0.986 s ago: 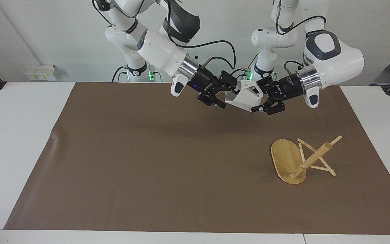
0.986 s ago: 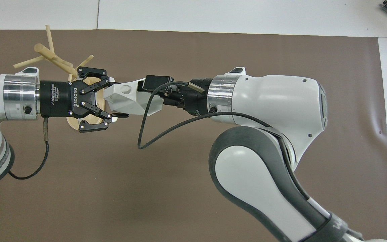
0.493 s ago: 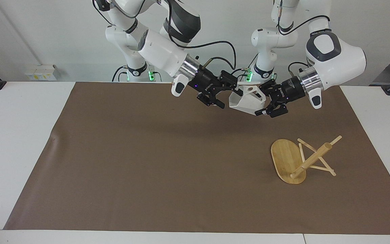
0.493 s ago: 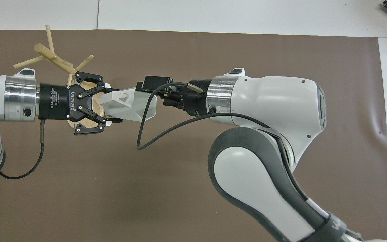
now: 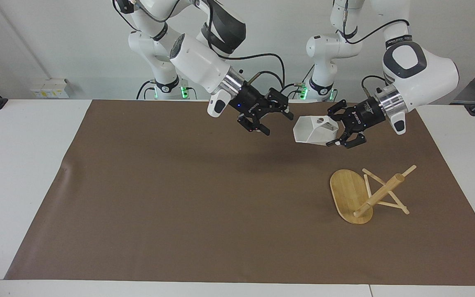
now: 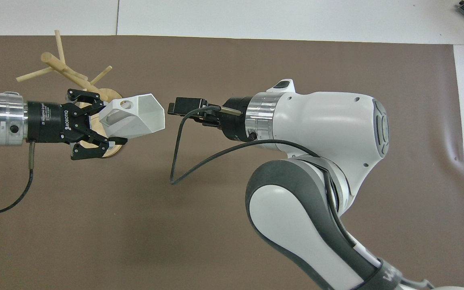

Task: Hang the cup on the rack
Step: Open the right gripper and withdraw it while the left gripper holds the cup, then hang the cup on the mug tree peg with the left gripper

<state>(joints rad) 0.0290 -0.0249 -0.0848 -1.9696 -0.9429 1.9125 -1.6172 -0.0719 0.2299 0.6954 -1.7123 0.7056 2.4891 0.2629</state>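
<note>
The white faceted cup (image 5: 313,130) hangs in the air with its mouth turned sideways toward the right gripper. My left gripper (image 5: 331,131) is shut on its bottom end, also seen from above as the left gripper (image 6: 113,123) and cup (image 6: 135,117). The right gripper (image 5: 278,123) stands open and empty a short gap from the cup's mouth. The bamboo rack (image 5: 379,193) stands upright on the mat at the left arm's end, its oval base (image 5: 346,192) flat on the mat. In the overhead view the rack (image 6: 61,66) stands partly under the left gripper.
A brown mat (image 5: 179,198) covers most of the white table (image 5: 19,165). The right arm's elbow and forearm (image 6: 316,133) fill much of the overhead view. Only the rack stands on the mat.
The left gripper has carried the cup away from the right gripper, toward the left arm's end of the table. The cup now hangs free of the right gripper, which has barely moved.
</note>
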